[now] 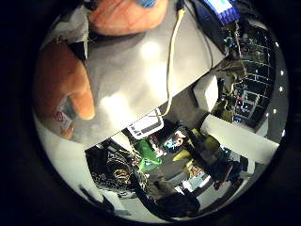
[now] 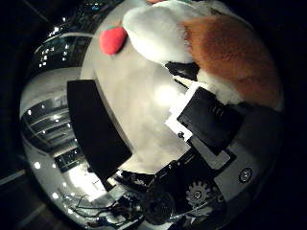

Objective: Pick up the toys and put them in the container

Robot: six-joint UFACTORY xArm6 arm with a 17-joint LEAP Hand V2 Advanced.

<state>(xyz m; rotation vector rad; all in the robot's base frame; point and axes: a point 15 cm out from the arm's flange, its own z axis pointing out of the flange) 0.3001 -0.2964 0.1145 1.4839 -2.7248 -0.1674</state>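
Observation:
A plush toy [image 2: 206, 43] of white and orange fur with a red part [image 2: 114, 39] fills much of the right thumb side palm view, close to the palm. Its orange fur [image 1: 66, 80] also shows in the right little finger side palm view, over the grey table [image 1: 132, 66]. My hand [image 2: 206, 120] has a black and white finger curled against the toy's underside. The toy looks held above the table. No container is clearly in view.
A black flat rectangular thing [image 2: 96, 129] lies along the table's edge. A small white box-like thing [image 1: 146, 122] stands at the table's edge. Beyond the edge are room clutter and furniture [image 1: 179, 160].

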